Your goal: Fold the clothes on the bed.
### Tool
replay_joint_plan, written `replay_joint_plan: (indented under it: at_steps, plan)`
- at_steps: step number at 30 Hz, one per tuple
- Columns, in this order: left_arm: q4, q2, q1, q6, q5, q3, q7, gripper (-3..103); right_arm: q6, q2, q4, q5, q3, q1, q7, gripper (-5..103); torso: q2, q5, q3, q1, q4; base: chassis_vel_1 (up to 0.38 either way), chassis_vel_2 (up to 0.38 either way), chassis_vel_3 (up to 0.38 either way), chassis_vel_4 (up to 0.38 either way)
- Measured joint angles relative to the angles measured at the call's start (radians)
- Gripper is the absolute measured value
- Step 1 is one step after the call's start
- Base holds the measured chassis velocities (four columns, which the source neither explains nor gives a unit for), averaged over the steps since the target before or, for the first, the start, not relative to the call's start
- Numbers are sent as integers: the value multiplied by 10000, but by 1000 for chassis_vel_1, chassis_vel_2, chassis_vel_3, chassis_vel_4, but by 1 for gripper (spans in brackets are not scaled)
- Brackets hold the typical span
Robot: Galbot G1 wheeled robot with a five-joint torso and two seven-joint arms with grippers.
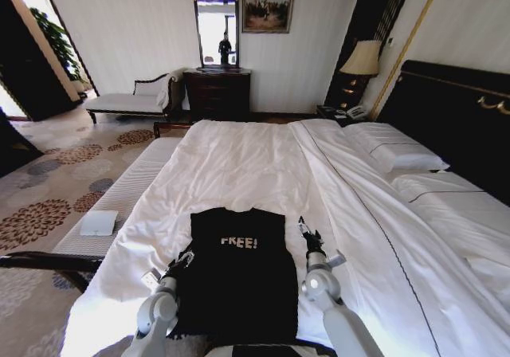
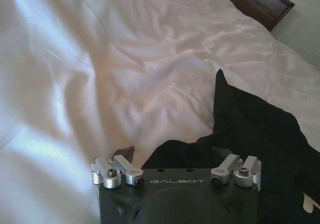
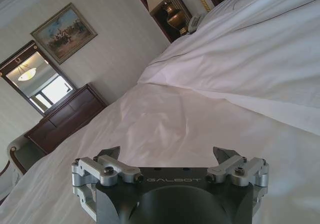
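Both grippers stood spread — the left gripper at the shirt's left edge, the right gripper just beside its right edge. The shirt lay flat on the near bed. Probably best to pinch both edges evenly — fold straight.

The T-shirt lies on the bed at lower centre of the frame, the left gripper at its left edge, the right gripper just right of it.
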Motion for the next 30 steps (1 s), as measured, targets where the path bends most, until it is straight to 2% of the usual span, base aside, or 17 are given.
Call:
replay_joint_plan:
  at_steps: [2, 5, 8, 10, 11, 12, 14, 15, 18, 19, 21, 23, 30]
  plan:
    - [-3, -1, 43, 0, -5, -58, -1, 76, 10, -38, 38, 11, 41, -66, 0, 100, 0, 0, 0, 0, 0, 0, 0, 0, 0]
    - [-13, 0, 63, 0, -18, -96, -1, 71, 16, -50, 44, 12, 48, -99, 1, 100, 0, 0, 0, 0, 1, 0, 0, 0, 0]
    - [-38, 0, 77, 19, -76, -140, -5, 55, 25, -43, 61, 7, 36, -126, 4, 100, 0, 0, 0, 0, 1, 0, 0, 0, 0]
    - [-38, -2, 77, 23, -92, -145, -12, 55, 26, -36, 68, 5, 26, -129, 6, 100, 0, 1, 0, 0, 0, 0, 0, 0, 0]
    - [-27, -27, 67, 25, -116, -158, -18, 43, 27, -23, 79, -5, 9, -132, 12, 100, 0, 1, 0, 0, 1, 0, 0, 0, 0]
    - [-13, -49, 58, 29, -125, -165, -24, 43, 27, -17, 85, -13, -1, -136, 18, 100, 0, 0, 0, 0, 0, 0, 0, 0, 0]
    - [-22, -78, 74, 63, -135, -203, -29, 32, 27, -20, 129, -23, -12, -149, 28, 100, 0, 0, 0, 0, 0, 0, 0, 0, 0]
    - [-22, -78, 74, 63, -135, -203, -29, 32, 27, -20, 129, -23, -12, -149, 28, 100, 0, 0, 0, 0, 0, 0, 0, 0, 0]
    - [-122, -59, 157, 108, -197, -343, -83, 16, 27, -32, 178, -23, -3, -166, 35, 100, 0, 0, 0, 0, 1, 0, 0, 0, 0]
    - [-122, -59, 157, 108, -197, -343, -83, 16, 27, -32, 178, -23, -3, -166, 35, 100, 0, 0, 0, 0, 1, 0, 0, 0, 0]
    - [-240, 45, 267, 142, -378, -557, -136, 6, 28, -44, 221, -20, 21, -197, 42, 100, 0, 0, 0, 0, 1, 0, 0, 0, 0]
    - [-373, 110, 352, 159, -485, -729, -153, 2, 27, -56, 230, -8, 29, -200, 44, 100, 0, -1, 0, 0, 2, 0, 0, 0, 0]
    - [-939, 83, 602, 177, -735, -1135, -173, 0, -11, -216, 236, 161, -24, -12, 68, 100, 0, 1, 0, 0, 0, 0, 0, 0, 0]
